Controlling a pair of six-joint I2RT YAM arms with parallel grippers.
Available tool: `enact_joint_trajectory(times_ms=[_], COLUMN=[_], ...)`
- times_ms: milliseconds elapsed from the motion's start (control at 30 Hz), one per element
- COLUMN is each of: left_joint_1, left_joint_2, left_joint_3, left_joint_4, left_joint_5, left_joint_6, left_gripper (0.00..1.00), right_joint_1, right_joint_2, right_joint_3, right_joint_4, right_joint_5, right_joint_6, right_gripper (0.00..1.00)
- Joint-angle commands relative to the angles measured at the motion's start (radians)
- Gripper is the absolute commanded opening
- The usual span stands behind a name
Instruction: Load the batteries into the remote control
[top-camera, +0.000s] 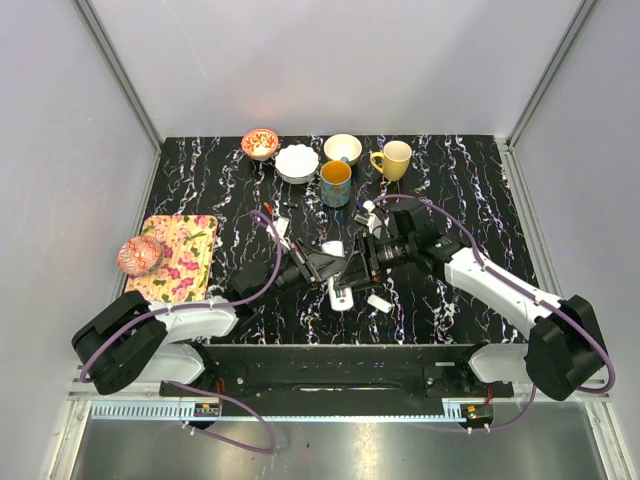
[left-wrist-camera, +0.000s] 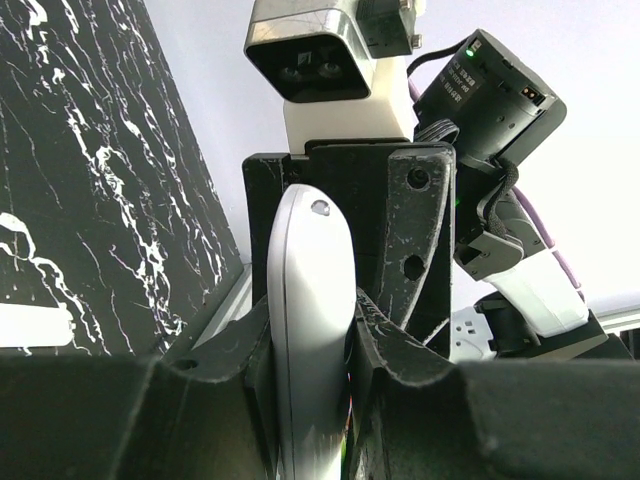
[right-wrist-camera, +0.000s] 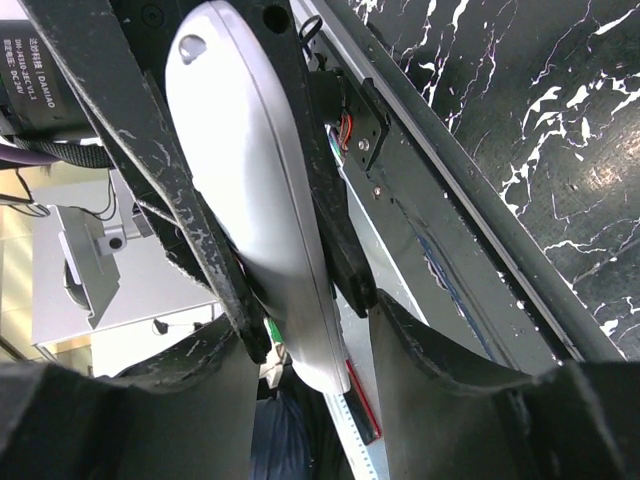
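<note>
The remote control (top-camera: 340, 293) is a slim white bar hanging above the middle of the table, its lower end pointing toward the arm bases. My left gripper (top-camera: 333, 268) is shut on it, and the left wrist view shows both pads pressed against the remote control (left-wrist-camera: 305, 330). My right gripper (top-camera: 357, 258) faces it from the right. In the right wrist view the remote control's (right-wrist-camera: 250, 200) tip sits between my open right gripper (right-wrist-camera: 315, 335), with a gap beside the right finger (right-wrist-camera: 450, 390). I cannot make out the batteries in any view.
A small white chip (top-camera: 378, 302) lies on the black marbled table (top-camera: 200, 190) just right of the remote. At the back stand a blue-and-yellow mug (top-camera: 336, 183), a yellow mug (top-camera: 393, 160) and three bowls (top-camera: 296, 163). A floral mat (top-camera: 185, 250) with a pink ball (top-camera: 139, 256) lies left.
</note>
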Motion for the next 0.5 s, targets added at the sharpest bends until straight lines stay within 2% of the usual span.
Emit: enact_joint_trajectory(times_ms=[0, 467], left_joint_1=[-0.005, 0.01], left_joint_2=[-0.014, 0.02], left_joint_3=[0.067, 0.073], left_joint_4=[0.145, 0.166], left_joint_5=[0.07, 0.079], left_joint_6=[-0.044, -0.078], left_gripper=[0.0, 0.0], right_joint_1=[-0.006, -0.004], right_joint_2=[-0.028, -0.101], right_joint_3=[0.055, 0.028], right_joint_4=[-0.082, -0.07], right_joint_5=[0.073, 0.038], right_joint_6=[-0.103, -0.126], right_gripper=[0.52, 0.62])
